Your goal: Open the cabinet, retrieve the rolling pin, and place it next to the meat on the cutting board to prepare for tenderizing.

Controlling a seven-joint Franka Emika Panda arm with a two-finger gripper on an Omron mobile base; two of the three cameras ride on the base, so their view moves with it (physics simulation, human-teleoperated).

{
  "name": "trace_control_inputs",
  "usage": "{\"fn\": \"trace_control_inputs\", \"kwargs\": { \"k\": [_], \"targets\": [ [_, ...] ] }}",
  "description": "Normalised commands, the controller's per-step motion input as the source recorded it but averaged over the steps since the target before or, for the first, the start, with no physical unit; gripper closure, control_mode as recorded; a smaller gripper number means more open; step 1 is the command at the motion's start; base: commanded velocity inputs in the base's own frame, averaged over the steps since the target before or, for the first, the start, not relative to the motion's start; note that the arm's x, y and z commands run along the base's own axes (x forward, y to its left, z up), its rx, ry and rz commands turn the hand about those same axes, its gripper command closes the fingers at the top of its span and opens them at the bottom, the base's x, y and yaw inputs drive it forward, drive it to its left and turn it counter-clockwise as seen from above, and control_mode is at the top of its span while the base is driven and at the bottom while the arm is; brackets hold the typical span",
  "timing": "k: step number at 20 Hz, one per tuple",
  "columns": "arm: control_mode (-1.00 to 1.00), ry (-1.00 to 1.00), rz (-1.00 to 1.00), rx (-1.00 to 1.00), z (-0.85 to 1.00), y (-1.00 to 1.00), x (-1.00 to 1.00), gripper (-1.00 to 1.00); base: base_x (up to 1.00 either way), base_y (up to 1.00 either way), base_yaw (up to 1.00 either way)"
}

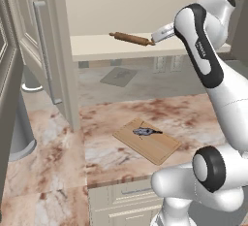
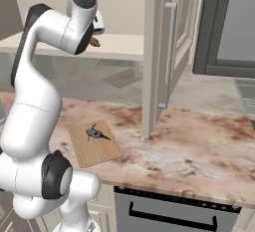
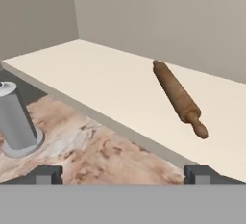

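Left base view: the cabinet (image 1: 48, 50) stands open, its door swung out at left. The rolling pin (image 1: 131, 39) lies flat on the pale inner shelf (image 1: 97, 46), with the arm's hand close to its right end. On the marbled worktop (image 1: 116, 157) below, the cutting board (image 1: 160, 147) carries the meat (image 1: 145, 132) near its upper part.

Right base view: the open cabinet door (image 2: 167, 52) hangs above the worktop (image 2: 199, 151). The cutting board (image 2: 97, 151) lies beside the arm, with the meat (image 2: 95, 134) on it. One end of the rolling pin (image 2: 95, 42) projects from behind the arm's wrist.

Hand view: the claw (image 3: 123, 174) is spread wide and grips nothing. The rolling pin (image 3: 178, 95) lies diagonally on the shelf (image 3: 105, 81), ahead of the right fingertip (image 3: 202, 173) and apart from it. A grey cylinder (image 3: 17, 122) stands on the worktop (image 3: 96, 155) at lower left.
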Motion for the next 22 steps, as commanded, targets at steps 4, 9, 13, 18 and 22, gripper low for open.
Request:
{"fn": "trace_control_inputs", "kwargs": {
  "k": [4, 9, 13, 18, 22],
  "targets": [
    [-1.00, -0.08, 0.00, -0.08, 0.00, 0.00, 0.33, -1.00, 0.00, 0.00, 0.00],
    [-1.00, -0.07, 0.00, -0.04, -0.05, 0.00, 0.10, -1.00, 0.00, 0.00, 0.00],
    [-1.00, -0.02, 0.00, 0.00, -0.03, 0.00, 0.00, -1.00, 0.00, 0.00, 0.00],
    [-1.00, 0.00, 0.00, 0.00, -0.08, -0.02, 0.02, -1.00, 0.00, 0.00, 0.00],
    [-1.00, 0.01, -0.02, 0.00, -0.05, -0.09, 0.17, -1.00, 0.00, 0.00, 0.00]
  ]
}}
